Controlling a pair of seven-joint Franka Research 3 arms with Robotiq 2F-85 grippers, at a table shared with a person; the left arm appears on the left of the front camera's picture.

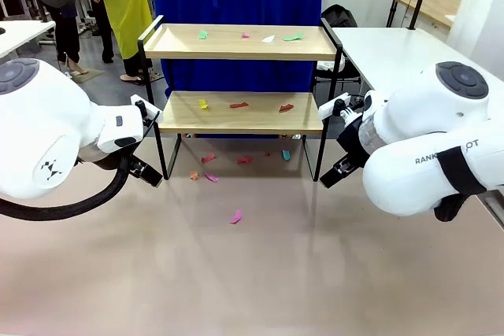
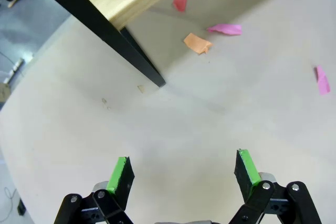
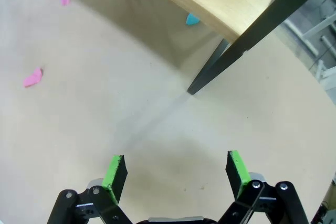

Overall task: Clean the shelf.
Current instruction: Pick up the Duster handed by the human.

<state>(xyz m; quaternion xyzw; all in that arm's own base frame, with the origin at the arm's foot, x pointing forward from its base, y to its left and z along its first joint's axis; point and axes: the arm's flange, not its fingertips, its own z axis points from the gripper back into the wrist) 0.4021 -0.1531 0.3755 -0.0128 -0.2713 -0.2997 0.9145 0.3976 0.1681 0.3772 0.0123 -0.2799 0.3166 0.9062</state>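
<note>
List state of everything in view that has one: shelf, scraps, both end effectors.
shelf: upright on the table, both boards littered
top board scraps: four, lying loose
lower board scraps: three, lying loose
table scraps: several, under and in front of the shelf
left end effector: open, empty, above the table by a shelf leg
right end effector: open, empty, above the table by a shelf leg

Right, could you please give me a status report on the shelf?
Left gripper open, right gripper open, both empty. Shelf littered with paper scraps, both levels. Nothing in the way.
</note>
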